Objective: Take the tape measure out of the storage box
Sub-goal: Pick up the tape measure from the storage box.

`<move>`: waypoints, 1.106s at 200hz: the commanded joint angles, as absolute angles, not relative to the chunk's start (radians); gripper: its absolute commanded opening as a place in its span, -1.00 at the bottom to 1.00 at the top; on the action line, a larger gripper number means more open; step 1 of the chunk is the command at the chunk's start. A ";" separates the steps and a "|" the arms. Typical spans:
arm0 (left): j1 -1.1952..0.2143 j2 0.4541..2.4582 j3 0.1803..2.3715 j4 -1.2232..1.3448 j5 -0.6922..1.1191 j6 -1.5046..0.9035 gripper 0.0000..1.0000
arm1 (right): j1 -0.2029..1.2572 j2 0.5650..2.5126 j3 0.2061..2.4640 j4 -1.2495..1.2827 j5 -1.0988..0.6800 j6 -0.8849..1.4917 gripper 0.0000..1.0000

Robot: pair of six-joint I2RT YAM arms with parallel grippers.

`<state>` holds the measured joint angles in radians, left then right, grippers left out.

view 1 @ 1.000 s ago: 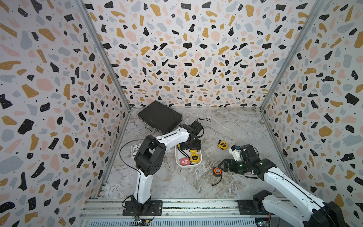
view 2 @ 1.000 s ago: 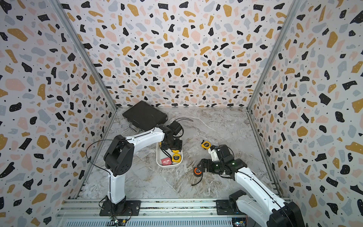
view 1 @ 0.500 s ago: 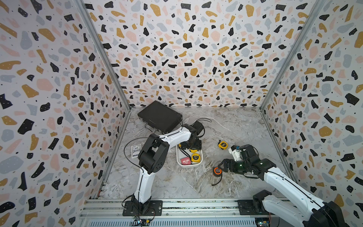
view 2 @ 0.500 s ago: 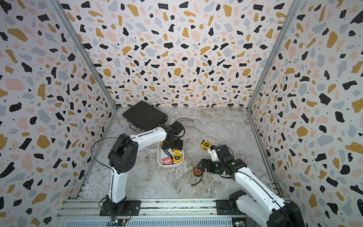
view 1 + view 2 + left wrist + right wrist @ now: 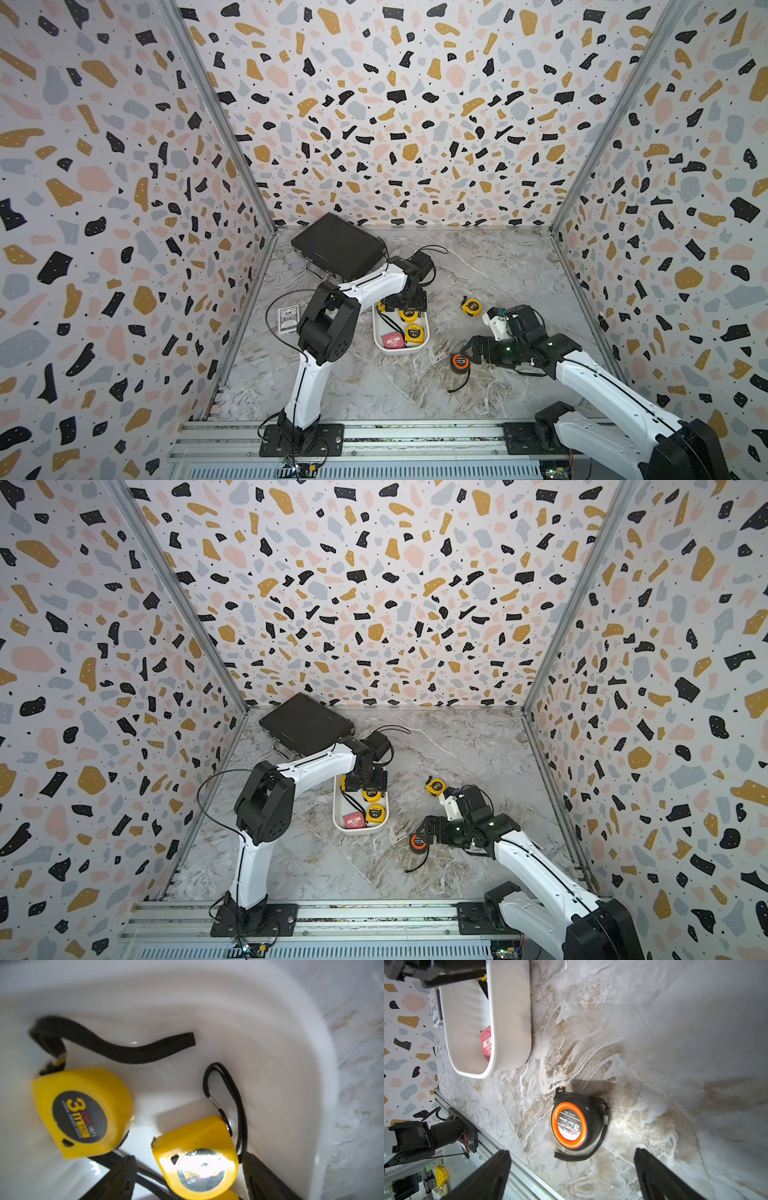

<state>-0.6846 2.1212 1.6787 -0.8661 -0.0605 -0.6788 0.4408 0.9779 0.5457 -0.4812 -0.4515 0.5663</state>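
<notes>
Fig.: storage box mid-floor; L gripper inside its 12 o'clock end, jaws apart either side of a yellow tape measure lying in the box close to its wall, not clamped. R gripper, jaws wide apart, hovers at 2 o'clock of an orange tape; floor lies free at 5–7 o'clock of the box, black case at 11. Vs. 1 s earlier: L elbow slightly toward 1 o'clock; R arm, orange tape unchanged.
</notes>
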 commanded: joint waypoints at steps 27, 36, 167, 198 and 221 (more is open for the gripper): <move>-0.687 2.137 1.680 -0.898 -0.042 -0.799 0.65 | 0.440 0.982 0.591 -0.472 -0.446 0.552 0.96; -0.687 2.138 1.680 -0.891 -0.039 -0.807 0.65 | 0.440 0.983 0.591 -0.471 -0.447 0.552 0.96; -0.687 2.197 1.695 -0.876 -0.029 -0.866 0.10 | 0.440 0.983 0.586 -0.460 -0.452 0.554 0.92; -0.687 2.145 1.669 -0.877 -0.026 -0.896 -0.40 | 0.440 0.974 0.584 -0.453 -0.460 0.555 0.91; -0.689 2.080 1.642 -0.880 -0.029 -0.910 -0.76 | 0.440 0.976 0.587 -0.429 -0.475 0.562 0.91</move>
